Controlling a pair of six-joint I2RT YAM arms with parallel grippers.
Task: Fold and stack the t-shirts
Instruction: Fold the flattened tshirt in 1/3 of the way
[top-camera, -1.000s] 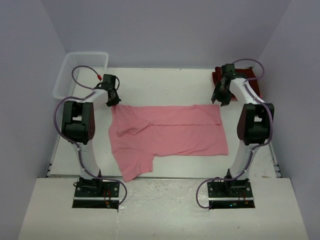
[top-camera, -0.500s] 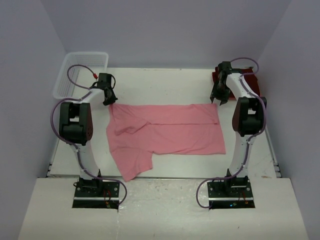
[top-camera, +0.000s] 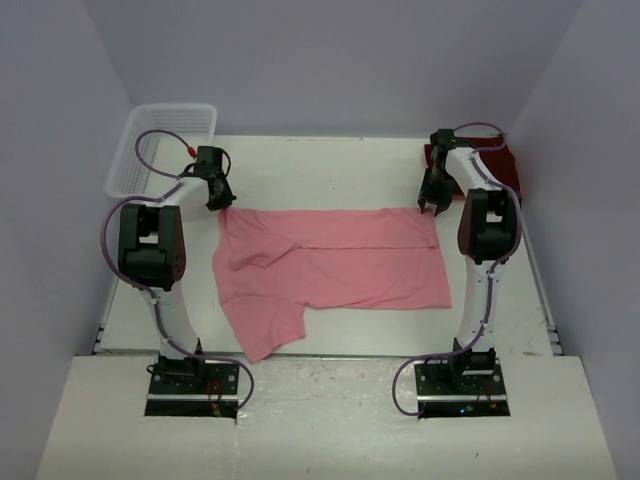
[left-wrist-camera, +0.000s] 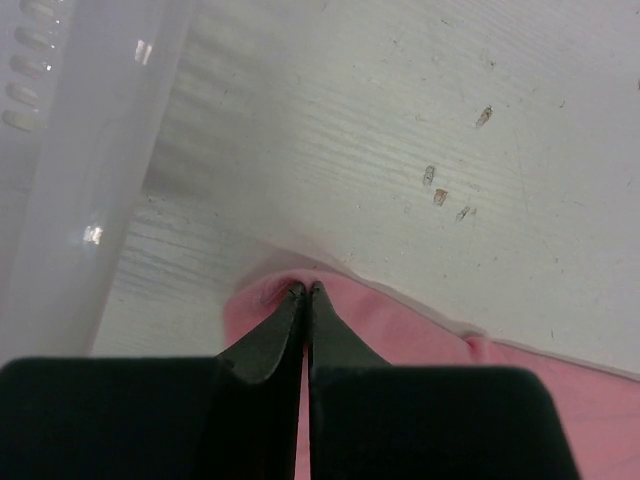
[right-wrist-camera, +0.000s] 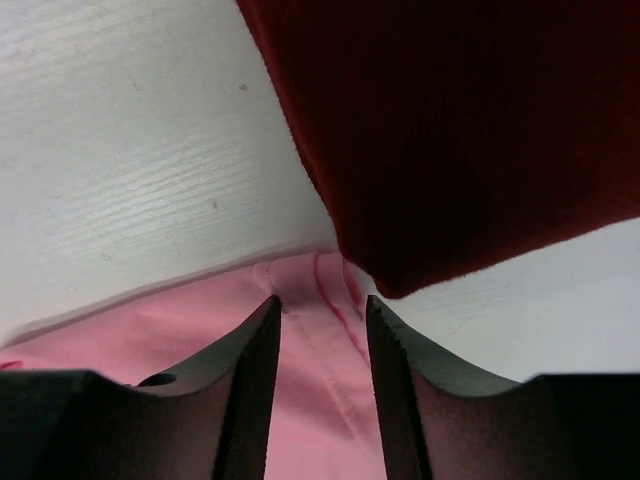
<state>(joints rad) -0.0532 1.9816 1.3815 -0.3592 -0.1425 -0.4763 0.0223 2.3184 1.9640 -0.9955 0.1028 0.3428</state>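
Two t-shirts are lying on the white table (top-camera: 330, 165). The pink t-shirt (top-camera: 340, 262) is spreading flat across the middle, with one sleeve reaching toward the near edge on the left side and a loose fold rising near its left end. The maroon t-shirt (right-wrist-camera: 450, 130) is lying folded in the far right corner of the table, and its lower edge is meeting the pink far right corner; whether the two cloths are overlapping or only touching cannot be told. The left gripper (left-wrist-camera: 305, 290) is pressing down at the far left corner of the pink t-shirt, just beside the white lattice basket (top-camera: 170, 107), with its jaws clenched together and the pink hem puckering at their tips, so it is pinching that corner. The right gripper (right-wrist-camera: 322, 303) is hanging over the far right corner with its jaws standing apart, straddling the stitched pink hem without clamping it.
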